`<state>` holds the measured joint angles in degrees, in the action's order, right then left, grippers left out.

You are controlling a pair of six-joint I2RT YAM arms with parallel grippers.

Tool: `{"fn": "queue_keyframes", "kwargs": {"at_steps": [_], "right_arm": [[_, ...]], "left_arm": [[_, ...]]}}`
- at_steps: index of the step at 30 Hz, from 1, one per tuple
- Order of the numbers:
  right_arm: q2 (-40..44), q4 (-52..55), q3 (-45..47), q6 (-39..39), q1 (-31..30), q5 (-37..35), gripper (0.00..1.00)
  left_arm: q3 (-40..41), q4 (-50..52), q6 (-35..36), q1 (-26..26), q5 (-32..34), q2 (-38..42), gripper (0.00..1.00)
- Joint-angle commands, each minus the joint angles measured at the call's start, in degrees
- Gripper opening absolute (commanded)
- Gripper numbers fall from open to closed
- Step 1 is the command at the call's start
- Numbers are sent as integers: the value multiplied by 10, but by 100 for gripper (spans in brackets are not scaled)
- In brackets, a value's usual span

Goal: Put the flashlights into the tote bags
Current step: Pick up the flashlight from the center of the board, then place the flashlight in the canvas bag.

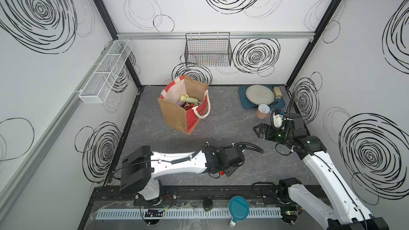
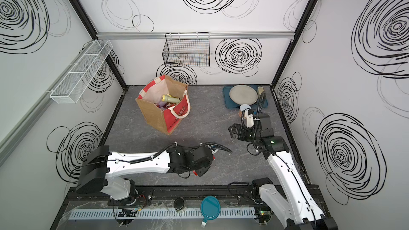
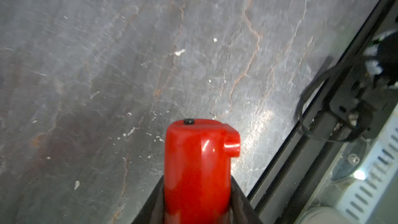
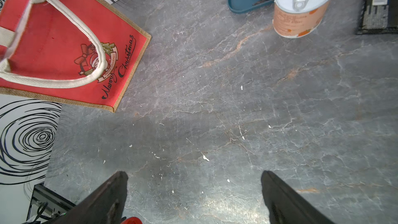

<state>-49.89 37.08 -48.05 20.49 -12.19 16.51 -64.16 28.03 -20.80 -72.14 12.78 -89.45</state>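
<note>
While a red torch (image 3: 198, 158) is pinched by the left gripper (image 3: 197, 201) over the table (image 3: 86, 61), the right gripper (image 4: 195, 175) is held spread and empty, other torches (image 1: 190, 99) are seen inside the bag (image 1: 174, 116).

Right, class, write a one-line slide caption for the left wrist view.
Left tool gripping a red flashlight, grey marbled tabletop and black edge rail behind it.

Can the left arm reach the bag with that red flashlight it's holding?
Probably yes. The left gripper grips the red flashlight low over the table. Only bare tabletop lies between it and the tote bag, whose top stands open. The right gripper hangs off to the side.
</note>
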Motion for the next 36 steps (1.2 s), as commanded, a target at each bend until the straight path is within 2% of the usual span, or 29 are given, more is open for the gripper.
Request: {"fn": "queue_keyframes", "kwargs": {"at_steps": [1,8,14,23,28,36], "right_arm": [[0,-33,-25,-7,4,11,100],[-4,-103,-51,-24,-6,44,100],[2,-184,-70,-75,-55,57,100],[-73,-215,-132,-102,-132,37,100],[-91,-239,-142,-110,-135,56,100],[-124,-213,-178,-142,-137,63,100]], "left_arm": [[-59,17,-24,33,36,32,0],[-188,76,-23,131,17,42,0],[-336,197,-29,219,39,-11,0],[-496,264,-12,323,55,-101,0],[-542,269,-19,387,66,-139,0],[-540,232,-3,486,63,-188,0]]}}
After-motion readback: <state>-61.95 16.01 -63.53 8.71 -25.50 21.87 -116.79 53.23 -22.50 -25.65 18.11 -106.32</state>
